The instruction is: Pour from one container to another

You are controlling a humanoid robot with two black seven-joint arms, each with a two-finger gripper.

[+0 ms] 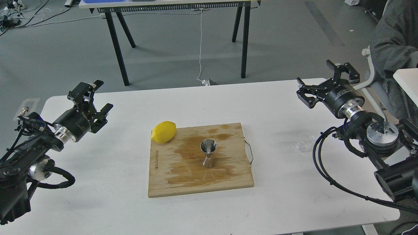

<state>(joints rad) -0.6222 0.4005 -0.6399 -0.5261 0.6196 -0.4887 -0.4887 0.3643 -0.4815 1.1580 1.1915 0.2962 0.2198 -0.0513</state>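
Observation:
The steel jigger (pixel 208 156) stands upright in the middle of a wet wooden cutting board (pixel 169 182). The clear cup (pixel 303 147) shows only faintly on the white table, right of the board; whether it stands upright I cannot tell. My right gripper (pixel 321 78) is open, raised well behind and above the cup, holding nothing. My left gripper (pixel 103 95) is open and empty over the table's left side, far from both containers.
A yellow lemon (pixel 164 132) rests at the board's far left corner. The board has a metal handle (pixel 249 156) on its right edge. A seated person (pixel 396 42) and a chair are beyond the table's right end; another table (pixel 163 4) stands behind.

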